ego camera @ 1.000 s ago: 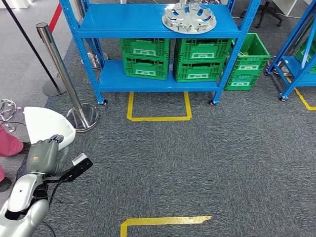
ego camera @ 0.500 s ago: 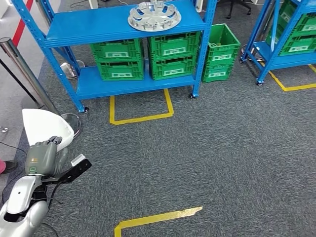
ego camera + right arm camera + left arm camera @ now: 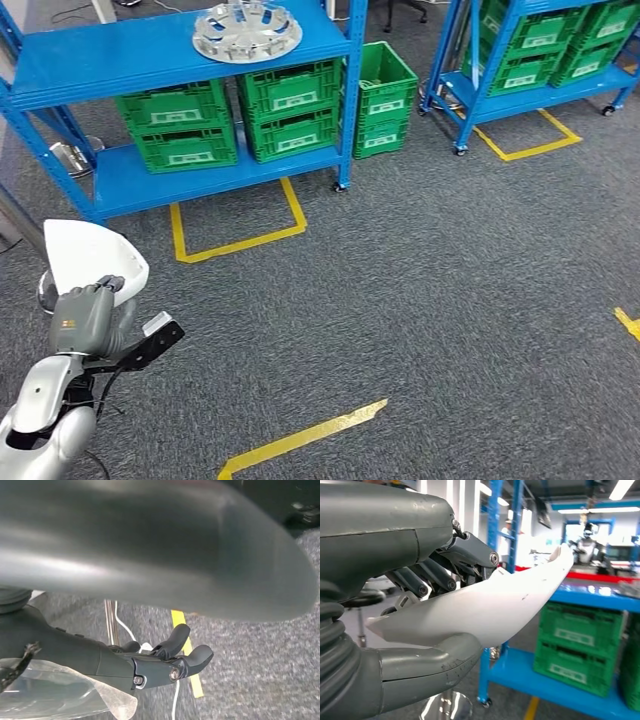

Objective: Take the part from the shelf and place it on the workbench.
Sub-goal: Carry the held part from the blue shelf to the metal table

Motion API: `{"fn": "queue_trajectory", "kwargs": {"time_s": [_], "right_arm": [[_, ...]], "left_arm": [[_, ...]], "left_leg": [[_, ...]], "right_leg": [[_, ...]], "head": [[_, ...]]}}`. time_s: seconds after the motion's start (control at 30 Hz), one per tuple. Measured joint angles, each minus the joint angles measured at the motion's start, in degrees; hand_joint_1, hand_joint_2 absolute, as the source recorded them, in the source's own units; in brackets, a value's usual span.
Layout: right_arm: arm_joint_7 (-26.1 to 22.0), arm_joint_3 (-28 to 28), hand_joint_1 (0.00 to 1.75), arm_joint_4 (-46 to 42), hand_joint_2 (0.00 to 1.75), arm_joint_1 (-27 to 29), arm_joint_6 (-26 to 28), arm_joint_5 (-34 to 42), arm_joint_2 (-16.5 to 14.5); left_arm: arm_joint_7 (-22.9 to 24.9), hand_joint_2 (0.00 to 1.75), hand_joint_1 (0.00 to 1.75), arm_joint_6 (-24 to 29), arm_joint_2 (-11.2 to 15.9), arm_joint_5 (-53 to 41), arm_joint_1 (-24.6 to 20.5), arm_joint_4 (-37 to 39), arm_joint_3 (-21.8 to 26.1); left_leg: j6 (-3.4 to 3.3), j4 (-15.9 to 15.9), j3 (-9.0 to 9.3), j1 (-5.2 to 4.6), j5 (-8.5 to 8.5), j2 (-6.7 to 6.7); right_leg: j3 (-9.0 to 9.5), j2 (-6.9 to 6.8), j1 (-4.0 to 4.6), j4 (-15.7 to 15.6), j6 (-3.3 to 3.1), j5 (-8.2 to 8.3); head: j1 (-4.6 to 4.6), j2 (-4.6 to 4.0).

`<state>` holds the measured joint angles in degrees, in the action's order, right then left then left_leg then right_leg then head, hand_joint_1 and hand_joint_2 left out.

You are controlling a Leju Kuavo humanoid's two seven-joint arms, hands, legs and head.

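The part (image 3: 91, 256) is a curved white plastic shell. My left hand (image 3: 84, 320) holds it low at the left of the head view, above the grey carpet. The left wrist view shows the part (image 3: 490, 605) pinched between the thick thumb below and the dark fingers (image 3: 433, 572) above, its pointed end toward the blue shelf. In the right wrist view my right hand (image 3: 166, 656) hangs over the carpet, fingers slightly curled and apart with nothing in them.
A blue shelf (image 3: 113, 55) stands at the back left with a silver hubcap (image 3: 247, 30) on top and green crates (image 3: 287, 100) below. A second blue shelf (image 3: 528, 88) stands at the back right. Yellow tape (image 3: 302, 438) marks the floor. A chrome stanchion base (image 3: 446, 707) is close to the left hand.
The whole picture has shifted left, so the camera has turned to the right. The second shelf has come more fully into view. My left hand keeps holding the white part in the same pose.
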<state>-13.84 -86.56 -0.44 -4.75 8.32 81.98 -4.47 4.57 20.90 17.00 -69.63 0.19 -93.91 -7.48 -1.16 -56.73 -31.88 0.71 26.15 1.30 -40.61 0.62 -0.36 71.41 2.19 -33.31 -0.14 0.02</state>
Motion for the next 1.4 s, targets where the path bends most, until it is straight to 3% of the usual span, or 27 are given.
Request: {"fn": "queue_trajectory", "kwargs": {"time_s": [0.03, 0.07, 0.1, 0.17, 0.23, 0.37, 0.63, 0.9, 1.17, 1.3, 1.37, 1.4], "right_arm": [[0.1, 0.0, 0.00, 0.0, 0.00, -0.1, 0.0, -0.1, 0.0], [0.2, -0.1, 0.00, 0.0, 0.00, -0.1, 0.0, -0.1, 0.0], [0.3, -0.1, 0.00, 0.0, 0.00, -0.1, -0.1, -0.2, 0.0], [0.5, -0.3, 0.00, 0.0, 0.00, -0.2, -0.1, -0.3, 0.0], [0.5, -0.5, 0.00, 0.0, 0.00, -0.2, 0.3, -0.7, 0.0], [0.4, -1.3, 0.00, 0.0, 0.00, -0.2, 1.0, -1.6, 0.0], [-1.3, -2.1, 0.00, 0.0, 0.00, -0.2, 1.3, -2.6, 0.0], [-0.8, -2.4, 0.00, 0.0, 0.00, -0.2, 1.5, -5.7, 0.0], [0.5, -2.7, 0.00, -0.1, 0.00, -0.4, 2.0, -7.1, 0.0], [0.5, -2.7, 0.00, -0.1, 0.00, -0.5, 2.2, -7.2, 0.0], [0.5, -2.7, 0.00, -0.2, 0.00, -0.6, 2.3, -7.3, 0.0], [0.5, -2.7, 0.00, -0.2, 0.00, -0.6, 2.3, -7.3, 0.0]], "left_arm": [[0.0, 1.75, 1.75, 0.0, 0.0, 0.0, 0.1, 0.0, 0.0], [0.0, 1.75, 1.75, 0.0, -0.1, 0.0, 0.1, 0.0, 0.0], [0.0, 1.75, 1.75, 0.0, -0.1, 0.0, 0.1, 0.0, 0.0], [0.0, 1.75, 1.75, 0.0, -0.2, 0.0, 0.0, 0.0, 0.1], [0.0, 1.75, 1.75, 0.0, -0.3, 0.0, -0.1, 0.0, 0.2], [0.0, 1.75, 1.75, 0.1, -0.4, 0.0, -0.1, 0.0, 0.4], [0.2, 1.75, 1.75, 0.0, -0.3, -0.1, 0.7, -0.5, 1.2], [0.2, 1.75, 1.75, -0.3, -0.3, -0.1, 1.2, -0.8, 1.7], [0.2, 1.75, 1.75, -0.6, -0.3, -0.2, 1.2, -0.8, 1.8], [0.2, 1.75, 1.75, -0.7, -0.3, -0.3, 1.2, -0.8, 1.8], [0.2, 1.75, 1.75, -0.7, -0.3, -0.3, 1.1, -0.8, 1.9], [0.3, 1.75, 1.75, -0.8, -0.3, -0.3, 1.1, -0.9, 1.9]], "left_leg": [[-0.01, 0.0, -0.07, -0.08, -0.03, 0.76], [0.01, 0.0, -0.11, -0.13, -0.05, 1.39], [0.06, 0.0, -0.11, -0.15, -0.08, 1.90], [0.36, 0.0, -0.11, -0.26, -0.18, 2.57], [0.76, -0.2, -0.24, -0.42, -0.27, 2.86], [0.22, -0.2, -0.46, -0.43, -0.74, 2.78], [1.43, 0.4, -0.50, -0.29, -1.32, 2.62], [1.62, 0.4, -0.67, -0.35, -1.39, 2.62], [1.24, -0.1, -0.95, -0.64, -1.15, 2.61], [0.66, -0.3, -1.27, -0.86, -1.04, 2.52], [0.15, 0.3, -1.13, -0.57, -1.46, 2.24], [-0.10, 0.7, -1.05, -0.38, -1.72, 2.03]], "right_leg": [[-0.72, -0.32, -0.08, 1.9, 0.10, -0.46], [-0.25, -0.50, -0.13, 1.6, 0.12, 0.15], [1.54, -0.69, -0.16, -1.3, 0.06, 1.68], [6.71, -1.23, -0.07, -9.8, -0.34, 4.65], [9.54, -1.50, 0.10, -14.6, -0.74, 5.73], [9.60, -1.54, 0.31, -15.1, -0.84, 6.04], [9.23, -1.71, 0.49, -14.8, -1.48, 6.07], [9.12, -1.72, 0.43, -14.8, -1.60, 6.19], [9.06, -1.77, 0.13, -14.8, -1.24, 6.37], [9.09, -2.02, -0.07, -14.9, -0.79, 6.43], [8.74, -2.00, -0.12, -14.4, -0.41, 5.82], [8.09, -1.73, -0.13, -13.0, -0.24, 4.68]], "head": [[-0.01, 0.00], [0.01, 0.00], [0.00, 0.00], [-0.02, 0.01], [-0.06, 0.01], [-0.13, 0.01], [-0.10, 0.00], [-0.08, 0.00], [-0.09, 0.00], [-0.11, 0.00], [-0.08, 0.01], [0.01, 0.01]]}}
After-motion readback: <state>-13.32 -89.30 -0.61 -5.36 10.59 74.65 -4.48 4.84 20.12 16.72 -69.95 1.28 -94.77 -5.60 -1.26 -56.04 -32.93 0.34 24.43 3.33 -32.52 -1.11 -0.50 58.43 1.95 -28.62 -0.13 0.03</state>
